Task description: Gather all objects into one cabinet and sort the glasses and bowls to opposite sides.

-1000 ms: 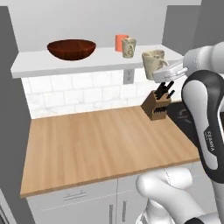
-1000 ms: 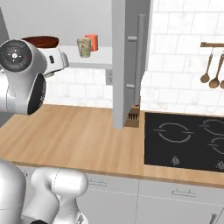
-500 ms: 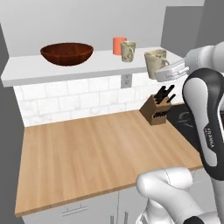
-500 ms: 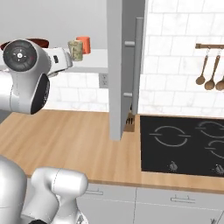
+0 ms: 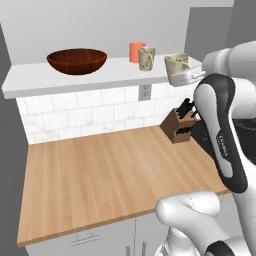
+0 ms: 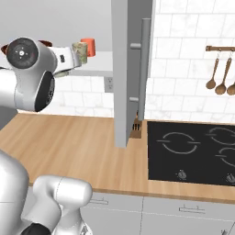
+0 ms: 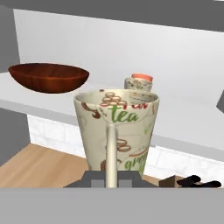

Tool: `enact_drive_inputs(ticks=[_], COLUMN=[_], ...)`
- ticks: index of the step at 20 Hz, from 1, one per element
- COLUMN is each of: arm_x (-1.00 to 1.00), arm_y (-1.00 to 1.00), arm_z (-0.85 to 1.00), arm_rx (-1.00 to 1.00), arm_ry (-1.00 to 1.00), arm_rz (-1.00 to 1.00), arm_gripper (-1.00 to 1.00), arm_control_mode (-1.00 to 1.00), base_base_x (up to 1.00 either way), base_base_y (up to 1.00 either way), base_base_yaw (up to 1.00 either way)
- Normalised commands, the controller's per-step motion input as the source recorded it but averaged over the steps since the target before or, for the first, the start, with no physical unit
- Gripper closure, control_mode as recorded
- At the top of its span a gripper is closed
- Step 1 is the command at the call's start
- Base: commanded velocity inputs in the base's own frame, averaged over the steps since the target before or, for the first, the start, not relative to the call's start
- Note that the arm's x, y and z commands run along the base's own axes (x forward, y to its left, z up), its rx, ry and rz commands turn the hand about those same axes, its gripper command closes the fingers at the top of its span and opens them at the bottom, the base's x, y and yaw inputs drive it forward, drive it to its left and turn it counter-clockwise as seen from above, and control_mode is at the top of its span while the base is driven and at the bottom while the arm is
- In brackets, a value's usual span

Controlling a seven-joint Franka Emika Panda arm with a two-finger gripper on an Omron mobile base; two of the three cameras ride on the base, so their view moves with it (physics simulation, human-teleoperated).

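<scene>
My gripper (image 5: 190, 76) is shut on the handle of a beige speckled mug (image 5: 176, 68), which it holds upright in the air just in front of the right end of the cabinet's pale shelf board (image 5: 45, 84). On that shelf stand the wide dark brown bowl (image 5: 77, 61) at the left, and the orange cup (image 5: 136, 51) with the second beige mug (image 5: 147, 58) right beside it further right. In the hand view the held mug (image 7: 116, 131) is close up, the bowl (image 7: 48, 77) behind it to the left, and the orange cup (image 7: 142, 78) peeks over the other mug (image 7: 136, 84).
A wooden counter (image 5: 100, 175) runs below the shelf, with a knife block (image 5: 179, 127) at its right against the tiled wall. A grey cabinet side wall (image 6: 126, 69) stands beside a black cooktop (image 6: 193, 151). Wooden utensils (image 6: 220, 75) hang on the wall.
The whole picture has shifted a little, so the camera has moved with the base. The gripper has moved the mug a little up and in toward the shelf's right end.
</scene>
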Motion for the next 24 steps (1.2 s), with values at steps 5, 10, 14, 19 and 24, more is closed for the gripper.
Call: enact_drive_inputs(ticks=[5, 10, 14, 19, 24], arm_x=[0.27, 0.5, 0.63, 0.65, 0.73], arm_y=[-0.12, -0.34, -0.47, -0.27, -0.05], arm_z=[0.0, 0.0, -0.05, -0.15, -0.24], arm_rx=[0.02, 0.09, 0.11, 0.08, 0.02], arm_ry=[-0.01, 0.0, 0.0, 0.01, 0.04], arm_rz=[-0.41, -0.13, 0.04, 0.02, 0.0], arm_gripper=[1.0, 1.0, 1.0, 1.0, 1.0], arm_control_mode=[-1.0, -1.0, -1.0, -1.0, -1.0], base_base_x=[0.0, 0.0, 0.0, 0.0, 0.0], base_base_y=[0.0, 0.0, 0.0, 0.0, 0.0], base_base_yaw=[0.0, 0.0, 0.0, 0.0, 0.0])
